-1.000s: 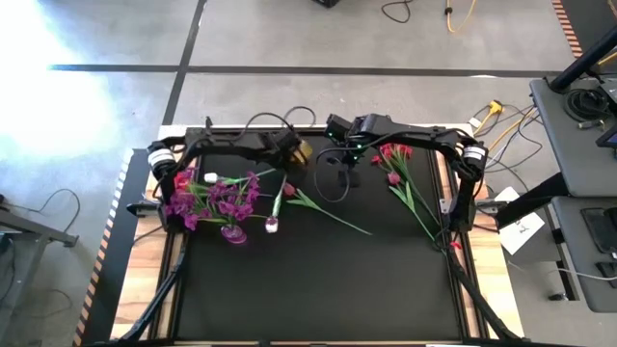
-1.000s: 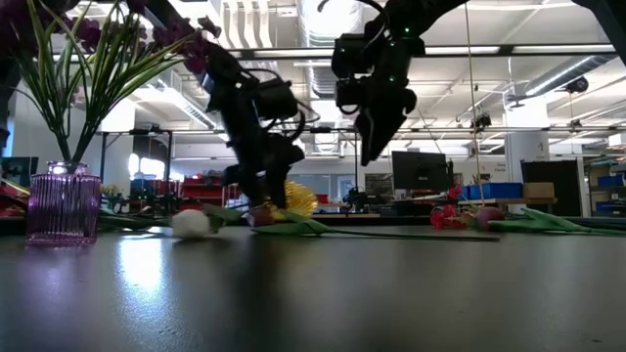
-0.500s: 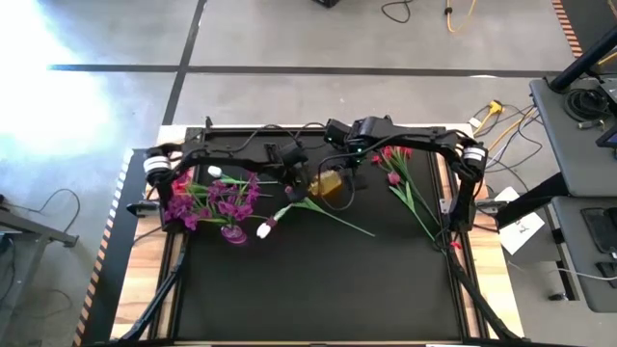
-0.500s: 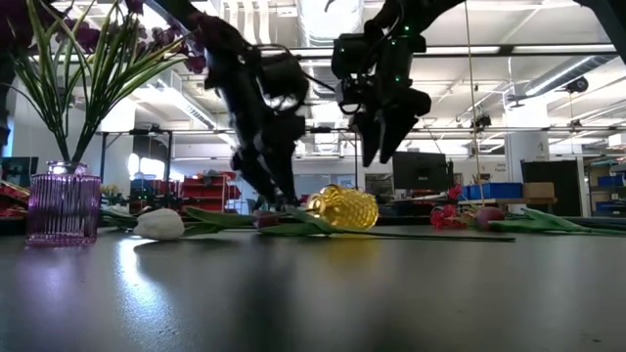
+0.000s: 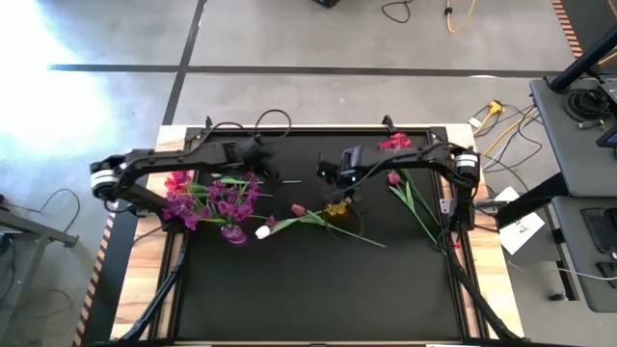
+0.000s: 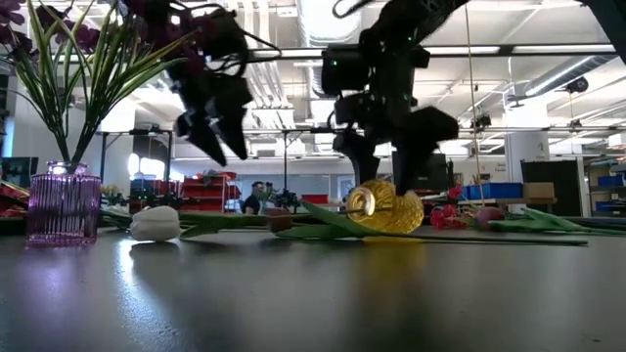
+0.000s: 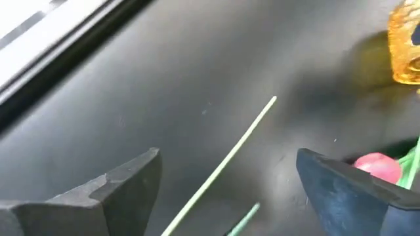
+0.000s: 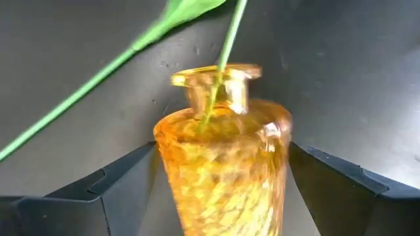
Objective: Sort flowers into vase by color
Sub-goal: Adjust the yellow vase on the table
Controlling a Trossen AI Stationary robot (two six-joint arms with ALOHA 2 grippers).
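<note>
A yellow glass vase [image 5: 335,205] [image 6: 388,207] [image 8: 223,164] lies on its side on the black table. My right gripper [image 5: 340,190] [image 6: 383,174] [image 8: 223,196] stands over it, open, one finger at each side of its body. A green stem [image 8: 220,65] crosses the vase's neck. It belongs to a white tulip lying beside a pink bud. My left gripper [image 5: 258,157] [image 6: 210,137] [image 7: 226,177] hangs open above the table, holding nothing. Purple bunches stand in a purple vase [image 5: 231,234] [image 6: 64,203]. My right gripper comes at the yellow vase from above, pointing down, its fingers [image 8: 98,193] at either side of the vase's body [image 8: 170,170]. Whether they touch the glass I cannot tell. The vase lies on its side on the table.
Red-pink bunches [image 5: 395,178] [image 6: 460,217] lie along the table's right side, their stems running toward the near right corner. More loose flowers [image 5: 193,193] lie at the left by the purple vase. The near half of the table [image 5: 318,289] holds nothing.
The yellow vase has moved from the far middle toward the near right and now lies on its side. My left gripper has risen and drawn back toward the table's left. My right gripper has come down over the vase. The pink bud and white tulip have slid slightly nearer.
</note>
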